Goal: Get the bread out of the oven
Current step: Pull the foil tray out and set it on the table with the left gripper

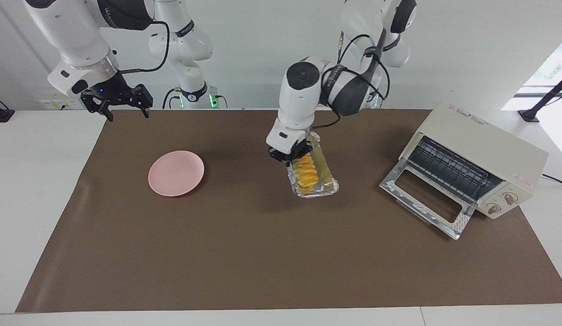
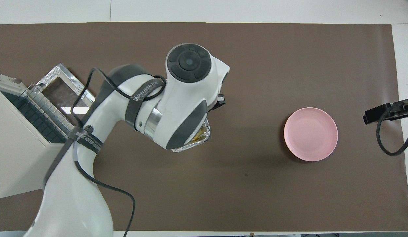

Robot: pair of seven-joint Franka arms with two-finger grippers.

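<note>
Bread (image 1: 305, 174) golden-orange, ridged in slice-like segments; foil tray (image 1: 326, 181) crinkled silver; plate (image 1: 176, 173) plain pale pink; oven (image 1: 484, 158) cream-white, small red markings, dark wire rack, shiny silver door frame (image 1: 425, 203); mat (image 1: 262, 253) flat brown; table (image 1: 36, 190) white; arms white with dark grey joints; grippers black.

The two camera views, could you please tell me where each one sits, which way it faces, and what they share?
Facing view: high across the table, looking at the robots; both arms show, the left gripper at the foil tray of bread, the right gripper waiting over the mat's edge.
Overhead view: high above the robots' end, looking steeply down; the left arm hides most of the tray.
Shared: the open oven, the pink plate and the tray, half a turn apart.
</note>
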